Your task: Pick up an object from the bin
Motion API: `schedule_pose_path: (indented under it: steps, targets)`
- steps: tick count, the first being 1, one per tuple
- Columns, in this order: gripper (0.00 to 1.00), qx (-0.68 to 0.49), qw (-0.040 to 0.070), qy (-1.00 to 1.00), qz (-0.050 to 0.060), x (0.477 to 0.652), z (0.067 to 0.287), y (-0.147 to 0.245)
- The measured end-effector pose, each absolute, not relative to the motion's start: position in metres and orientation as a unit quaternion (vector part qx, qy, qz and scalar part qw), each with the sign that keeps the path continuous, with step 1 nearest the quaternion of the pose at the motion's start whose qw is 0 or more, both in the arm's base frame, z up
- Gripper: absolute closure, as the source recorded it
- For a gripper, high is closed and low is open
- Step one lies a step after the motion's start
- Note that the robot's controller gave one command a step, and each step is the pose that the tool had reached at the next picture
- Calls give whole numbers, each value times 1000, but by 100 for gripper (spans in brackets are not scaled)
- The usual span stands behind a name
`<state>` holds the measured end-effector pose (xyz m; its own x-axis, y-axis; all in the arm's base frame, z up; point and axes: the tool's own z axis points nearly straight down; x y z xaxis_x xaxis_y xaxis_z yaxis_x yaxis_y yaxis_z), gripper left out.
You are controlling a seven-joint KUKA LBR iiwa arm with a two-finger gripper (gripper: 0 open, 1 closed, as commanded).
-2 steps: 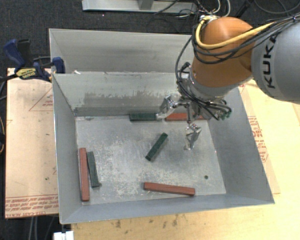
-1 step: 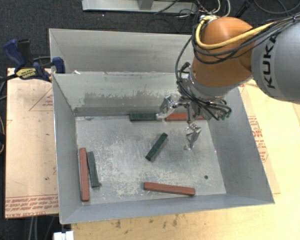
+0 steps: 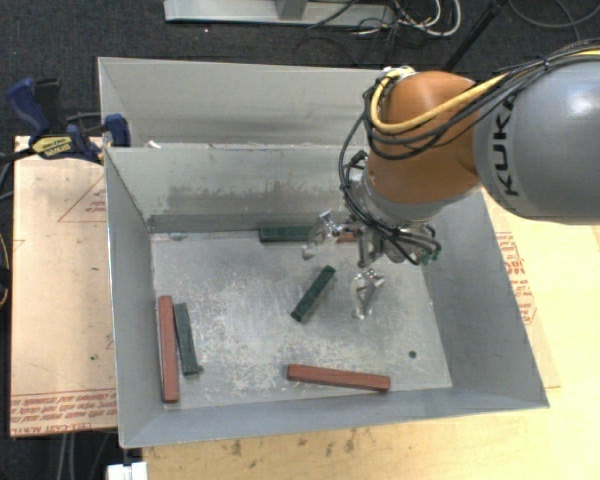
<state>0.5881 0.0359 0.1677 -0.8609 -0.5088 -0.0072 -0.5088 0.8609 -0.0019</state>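
My gripper [image 3: 363,303] hangs under the orange wrist cover over the bare bin floor, right of centre. Its fingers are open, well apart, with nothing between them. A short dark green stick [image 3: 313,294] lies tilted just to its left, apart from the fingertips. Toward the front, a reddish-brown stick [image 3: 338,377] lies almost flat along the bin's near side. Another dark green stick [image 3: 285,234] rests against the back wall's foot, left of the wrist.
At the left side a long reddish-brown stick [image 3: 167,348] and a dark green stick [image 3: 187,338] lie side by side, pointing front to back. The arm and its cover hide the bin's back right corner.
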Motion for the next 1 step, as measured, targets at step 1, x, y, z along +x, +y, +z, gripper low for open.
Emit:
schedule_pose_path:
  steps: [1]
  targets:
    - [0, -301, 1, 954, 0, 574, 120, 38]
